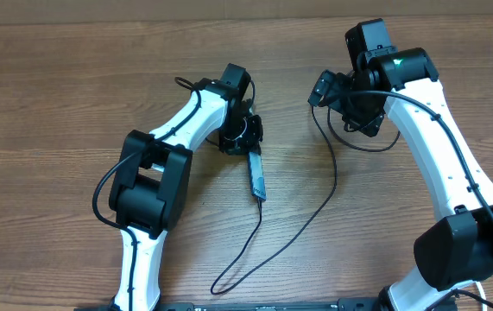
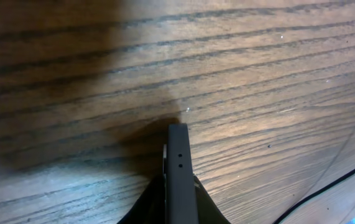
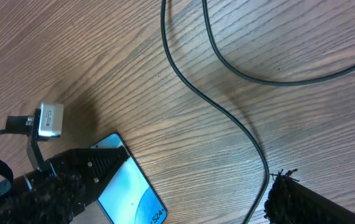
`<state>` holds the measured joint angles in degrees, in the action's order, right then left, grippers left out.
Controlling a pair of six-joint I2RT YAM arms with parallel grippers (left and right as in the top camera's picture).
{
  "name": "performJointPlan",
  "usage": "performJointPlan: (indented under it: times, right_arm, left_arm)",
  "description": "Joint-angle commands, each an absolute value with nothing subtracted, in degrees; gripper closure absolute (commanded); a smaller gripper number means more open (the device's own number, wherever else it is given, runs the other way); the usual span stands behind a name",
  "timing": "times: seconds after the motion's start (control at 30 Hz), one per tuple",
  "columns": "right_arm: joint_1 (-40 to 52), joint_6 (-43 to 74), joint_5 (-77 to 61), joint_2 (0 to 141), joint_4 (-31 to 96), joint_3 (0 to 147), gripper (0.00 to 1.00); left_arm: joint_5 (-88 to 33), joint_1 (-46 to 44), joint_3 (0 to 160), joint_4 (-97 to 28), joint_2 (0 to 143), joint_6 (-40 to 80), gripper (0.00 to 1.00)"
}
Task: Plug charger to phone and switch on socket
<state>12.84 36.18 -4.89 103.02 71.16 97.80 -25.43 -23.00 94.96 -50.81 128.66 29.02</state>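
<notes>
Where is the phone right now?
In the overhead view, the phone is near the table's middle, gripped on its edge by the left hand, with the black charger cable looping just right of it.

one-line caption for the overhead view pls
left tool holding the phone on edge, the charger looping across the wooden table

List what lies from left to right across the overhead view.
left gripper → phone → right gripper. The charger cable loops across most of that span, so it has no clear place in the order.
</notes>
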Motion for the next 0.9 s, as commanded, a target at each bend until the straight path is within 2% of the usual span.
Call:
performJointPlan:
  times: [0.0, 0.27, 0.87]
  right_arm:
    - [12.8, 35.9, -4.1, 102.5, 70.8, 98.7, 0.00]
    - [12.8, 35.9, -4.1, 102.5, 70.8, 98.7, 0.00]
    - [12.8, 35.9, -4.1, 102.5, 70.9, 98.7, 0.00]
  left_arm:
    - [-20.4, -21.8, 95.0, -50.3, 131.6, 28.8, 0.85]
    - [-20.4, -21.0, 95.0, -50.3, 131.6, 28.8, 0.79]
    - [-20.6, -21.0, 95.0, -51.2, 131.6, 28.8, 0.73]
